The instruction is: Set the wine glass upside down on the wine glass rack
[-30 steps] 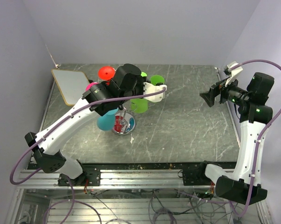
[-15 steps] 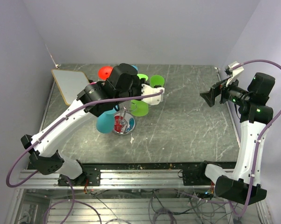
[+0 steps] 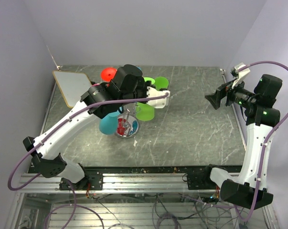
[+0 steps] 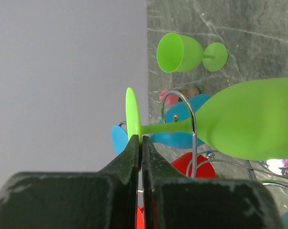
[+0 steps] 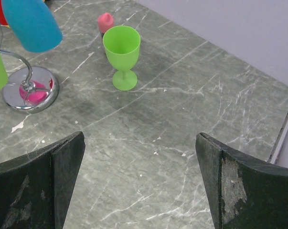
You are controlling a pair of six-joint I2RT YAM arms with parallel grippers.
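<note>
1. Hanging step: left jaws pinched shut on the wine glass (image 4: 249, 119) foot, stem inside a loop of the rack (image 5: 19, 95) (looks hung already).
2. Right jaws wide open, empty.
3. Next, likely: release, back out.

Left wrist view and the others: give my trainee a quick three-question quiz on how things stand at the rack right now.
1. True or false: the right tool is shut on a glass.
2. Which part of the lime green wine glass does the left tool pinch? A bowl, B stem, C foot.
3. Fill in: the other green wine glass stands ___ on the table.
Key: 1 false, it is open and empty. 2 C. 3 upright.
</note>
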